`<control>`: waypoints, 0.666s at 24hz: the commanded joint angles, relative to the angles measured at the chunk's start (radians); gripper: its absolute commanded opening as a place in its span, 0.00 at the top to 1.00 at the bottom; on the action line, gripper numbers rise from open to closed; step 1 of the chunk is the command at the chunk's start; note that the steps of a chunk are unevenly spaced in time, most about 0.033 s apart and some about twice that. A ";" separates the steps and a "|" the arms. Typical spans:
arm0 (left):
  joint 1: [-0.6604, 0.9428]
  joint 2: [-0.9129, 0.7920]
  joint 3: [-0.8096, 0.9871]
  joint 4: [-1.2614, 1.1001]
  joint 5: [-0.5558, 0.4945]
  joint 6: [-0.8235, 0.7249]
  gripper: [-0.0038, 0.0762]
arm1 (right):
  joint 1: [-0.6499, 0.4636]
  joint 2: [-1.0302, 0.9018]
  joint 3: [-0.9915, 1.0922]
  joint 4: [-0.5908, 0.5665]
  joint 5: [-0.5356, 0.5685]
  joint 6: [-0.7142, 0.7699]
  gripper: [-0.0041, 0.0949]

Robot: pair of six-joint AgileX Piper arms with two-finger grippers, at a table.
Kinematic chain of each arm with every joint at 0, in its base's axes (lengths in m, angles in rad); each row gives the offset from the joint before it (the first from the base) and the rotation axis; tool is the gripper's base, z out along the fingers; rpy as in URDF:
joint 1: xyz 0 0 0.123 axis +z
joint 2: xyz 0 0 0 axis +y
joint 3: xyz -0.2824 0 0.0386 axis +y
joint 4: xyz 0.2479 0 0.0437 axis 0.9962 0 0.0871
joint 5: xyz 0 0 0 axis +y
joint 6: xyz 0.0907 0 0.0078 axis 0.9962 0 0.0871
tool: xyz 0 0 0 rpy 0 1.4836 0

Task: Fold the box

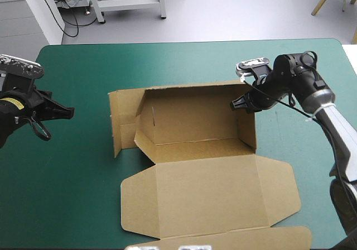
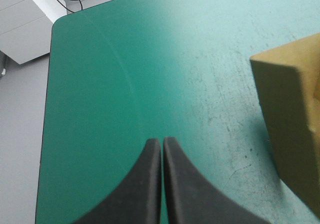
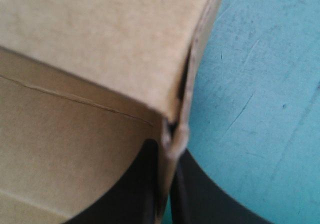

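Teal-green cover (image 1: 72,172) carries the brown box (image 1: 195,124), lid (image 1: 206,194) flat nearest. Left gripper (image 2: 162,141): black fingers pressed together, empty, box ahead and aside. Right gripper (image 3: 167,144): fingers nearly closed, pinching the box's end wall (image 1: 248,133) between them.

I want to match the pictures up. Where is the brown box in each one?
High view: the box sits mid-table, the right gripper on its right wall.
Left wrist view: a corner of the box ahead of the shut left gripper, apart.
Right wrist view: the box wall pinched in the right gripper.
Shared landmark: the teal-green cover.
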 commanded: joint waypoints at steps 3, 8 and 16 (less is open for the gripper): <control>0.001 -0.018 -0.024 0.001 -0.052 -0.013 0.95 | -0.003 0.110 -0.090 0.022 -0.013 -0.022 0.98; 0.001 -0.018 -0.024 0.001 -0.049 -0.013 0.95 | -0.003 0.198 -0.154 0.020 -0.062 -0.016 0.97; 0.001 -0.017 -0.024 0.009 -0.049 -0.016 0.95 | -0.003 0.201 -0.213 0.019 -0.092 -0.019 0.27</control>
